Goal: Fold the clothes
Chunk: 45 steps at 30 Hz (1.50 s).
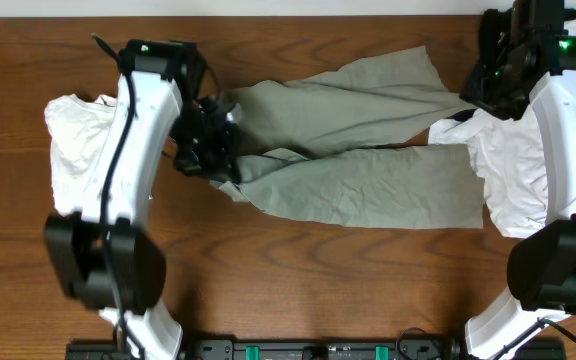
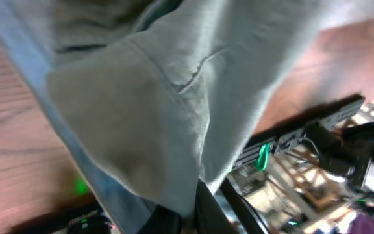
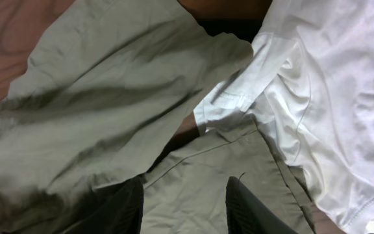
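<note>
Grey-green trousers [image 1: 358,185] lie spread across the middle of the wooden table, legs pointing right. My left gripper [image 1: 211,150] is at their waist end, shut on the trousers' cloth, which drapes over the fingers in the left wrist view [image 2: 174,110]. My right gripper [image 1: 493,85] hovers over the upper leg's end at the far right. In the right wrist view its fingers [image 3: 184,208] are open, with trouser cloth [image 3: 109,110] beneath them and nothing held.
A white garment [image 1: 78,140] lies crumpled at the left behind my left arm. Another white garment [image 1: 513,175] lies at the right, overlapping the trouser leg ends; it also shows in the right wrist view [image 3: 330,91]. Bare wood lies in front.
</note>
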Available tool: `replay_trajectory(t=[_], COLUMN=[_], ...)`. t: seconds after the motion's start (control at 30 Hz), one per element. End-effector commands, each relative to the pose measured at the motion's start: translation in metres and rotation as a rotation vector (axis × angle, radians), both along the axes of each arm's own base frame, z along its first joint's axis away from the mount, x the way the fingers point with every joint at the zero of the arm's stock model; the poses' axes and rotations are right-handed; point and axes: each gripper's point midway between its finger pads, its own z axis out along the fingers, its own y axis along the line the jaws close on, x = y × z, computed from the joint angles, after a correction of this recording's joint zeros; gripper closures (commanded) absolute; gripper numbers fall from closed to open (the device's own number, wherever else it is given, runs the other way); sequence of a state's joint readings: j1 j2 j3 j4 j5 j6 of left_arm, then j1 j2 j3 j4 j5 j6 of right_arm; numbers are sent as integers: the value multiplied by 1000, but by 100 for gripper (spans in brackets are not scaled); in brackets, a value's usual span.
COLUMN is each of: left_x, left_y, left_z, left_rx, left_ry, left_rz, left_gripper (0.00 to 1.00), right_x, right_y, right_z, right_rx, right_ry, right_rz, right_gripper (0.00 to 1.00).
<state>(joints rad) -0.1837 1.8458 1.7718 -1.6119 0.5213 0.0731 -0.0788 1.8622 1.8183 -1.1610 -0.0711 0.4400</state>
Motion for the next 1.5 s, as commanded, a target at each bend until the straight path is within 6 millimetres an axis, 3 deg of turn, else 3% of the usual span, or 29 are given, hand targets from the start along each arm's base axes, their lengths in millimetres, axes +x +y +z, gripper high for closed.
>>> replay_trajectory(t=[0.0,0.03,0.2,0.3,0.37,0.47,0.57,0.63,0.7,0.83,0.9,1.0,1.23,1.37,1.4,1.47], left_x=[-43,-52,-94,-105,-92,-52,-11,18,45,79,84,85,75,62,60,58], left_y=[-19,-24,-41,-35,-22,-2,1,9,18,40,54,58,40,9,3,-3], left_z=[8,7,-10,-22,-32,-42,-49,-51,-51,-55,-62,-78,-121,-125,-122,-117], left_rx=[-6,-3,47,134,256,395,377,380,372,359,358,287,173,-18,-61,-105], left_ry=[80,87,174,196,148,3,-128,-219,-294,-361,-332,-251,-55,56,72,82], left_rz=[-98,-128,-264,-303,-254,-143,-39,35,110,215,258,290,278,237,231,228], left_gripper=[62,56,54,62,64,63,61,53,32,28,28,28,28,30,34,62], right_x=[-1,-1,-2,-2,-2,-3,-6,-9,-11,-14,-14,-14,-15,-15,-15,-15], right_y=[-2,-2,-2,-2,-2,-2,-2,-2,-2,-1,-1,-1,-1,-1,-1,-1], right_z=[10,10,9,9,9,9,8,7,6,5,5,5,5,5,5,5], right_rx=[-5,-5,-7,-9,-9,-11,-11,-14,-16,-16,-17,-18,-17,-17,-17,-17], right_ry=[-21,-20,-17,-18,-17,-14,2,14,23,32,35,33,36,36,36,36], right_rz=[6,6,10,14,16,22,25,36,44,47,50,51,51,51,50,51], right_gripper=[60,60,60,60,60,60,59,59,59,59,59,59,59,59,59,59])
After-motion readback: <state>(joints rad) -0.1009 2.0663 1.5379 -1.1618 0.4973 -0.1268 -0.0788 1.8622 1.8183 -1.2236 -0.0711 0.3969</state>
